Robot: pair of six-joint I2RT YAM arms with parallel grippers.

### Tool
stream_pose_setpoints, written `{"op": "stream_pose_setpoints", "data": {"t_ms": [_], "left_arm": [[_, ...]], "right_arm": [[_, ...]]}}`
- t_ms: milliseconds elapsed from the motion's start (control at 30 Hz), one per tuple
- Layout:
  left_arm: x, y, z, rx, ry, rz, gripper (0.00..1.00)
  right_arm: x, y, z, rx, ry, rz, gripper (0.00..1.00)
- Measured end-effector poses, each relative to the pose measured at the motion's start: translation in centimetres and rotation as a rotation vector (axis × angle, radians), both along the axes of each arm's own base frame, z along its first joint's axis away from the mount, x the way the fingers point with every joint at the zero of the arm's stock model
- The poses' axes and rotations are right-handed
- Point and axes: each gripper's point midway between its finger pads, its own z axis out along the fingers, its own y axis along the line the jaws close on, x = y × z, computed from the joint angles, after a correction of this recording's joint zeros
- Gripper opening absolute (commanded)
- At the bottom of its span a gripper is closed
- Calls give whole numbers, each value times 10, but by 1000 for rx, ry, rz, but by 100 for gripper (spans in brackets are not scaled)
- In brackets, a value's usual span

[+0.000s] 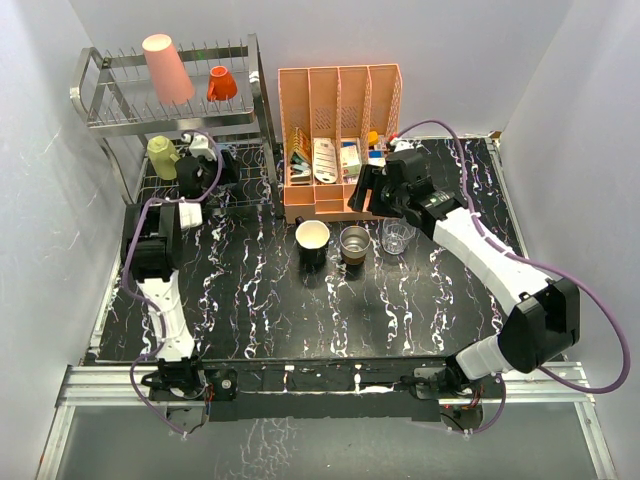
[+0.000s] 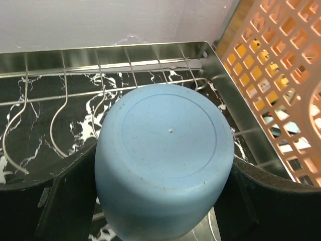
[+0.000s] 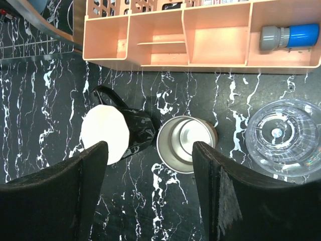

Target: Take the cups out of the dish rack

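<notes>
My left gripper [image 2: 163, 201] reaches into the lower tier of the silver wire dish rack [image 1: 100, 115] and is shut on an upside-down blue cup [image 2: 165, 150], one finger on each side. In the top view the left gripper [image 1: 207, 170] hides that cup. A pink tumbler [image 1: 166, 68] and a tiny orange cup [image 1: 222, 83] stand upside down on the upper tier. A pale yellow mug [image 1: 162, 155] sits on the lower tier. A black mug [image 1: 313, 238], a brown metallic cup [image 1: 354, 241] and a clear glass [image 1: 398, 236] stand on the table. My right gripper [image 3: 150, 150] hovers open and empty above them.
A peach plastic organizer [image 1: 340, 100] stands right of the rack, its perforated wall [image 2: 281, 90] close to the blue cup. Rack prongs [image 2: 65, 95] rise behind the cup. The table is black marble [image 1: 260, 300] with white walls around.
</notes>
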Motion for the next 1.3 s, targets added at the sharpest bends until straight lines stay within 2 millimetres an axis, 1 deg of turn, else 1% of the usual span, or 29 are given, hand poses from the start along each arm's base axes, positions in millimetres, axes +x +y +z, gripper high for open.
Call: {"op": "stream_pose_setpoints", "data": {"t_ms": [33, 100, 200, 333, 400, 433, 500, 567, 667, 700, 767, 833, 900, 933, 1000, 1033, 1100, 1133, 1200, 1300], "left_arm": [[-5, 1, 1, -7, 11, 1, 18], [-16, 1, 8, -21, 25, -1, 16], [-36, 3, 26, -49, 37, 0, 15], [-72, 4, 61, -72, 12, -6, 15], [-90, 4, 74, -80, -5, -12, 15], [-100, 3, 77, -81, -9, -14, 15], [-116, 1, 77, -87, -3, -21, 15], [-132, -2, 68, -93, 23, -26, 15], [-147, -5, 53, -105, 75, -33, 15], [-151, -6, 51, -112, 91, -38, 14], [-158, -10, 58, -126, 99, -59, 14], [-166, -17, 74, -142, 87, -94, 13], [-178, -29, 101, -170, 58, -158, 13], [-184, -36, 118, -184, 35, -205, 13], [-197, -52, 150, -209, -7, -298, 12], [-205, -60, 164, -217, -28, -341, 11], [-226, -81, 191, -225, -66, -438, 9], [-240, -95, 203, -226, -83, -498, 7], [-261, -116, 219, -226, -102, -582, 5], [-287, -145, 242, -223, -129, -688, 4]], "right_arm": [[-1, 2, 0, -1, -1, 4, 70], [-3, 5, 1, -3, -4, 11, 70], [-6, 9, 3, 1, -9, 21, 70], [-10, 9, 13, 12, -32, 23, 70], [-12, 8, 21, 20, -49, 22, 70], [-13, 7, 24, 24, -57, 21, 70], [-15, 6, 30, 31, -69, 20, 70], [-16, 6, 33, 35, -77, 22, 70], [-19, 6, 34, 34, -74, 25, 71], [-20, 6, 33, 34, -69, 27, 71], [-22, 8, 33, 43, -59, 30, 74], [-25, 14, 34, 81, -43, 40, 76], [-28, 24, 39, 126, -36, 57, 77], [-30, 31, 44, 164, -35, 69, 78], [-34, 50, 56, 247, -38, 101, 79], [-37, 63, 65, 306, -41, 122, 80], [-42, 89, 83, 424, -43, 162, 80], [-44, 98, 91, 476, -40, 175, 80], [-50, 120, 109, 607, -35, 198, 80], [-58, 139, 128, 767, -18, 209, 80]]}}
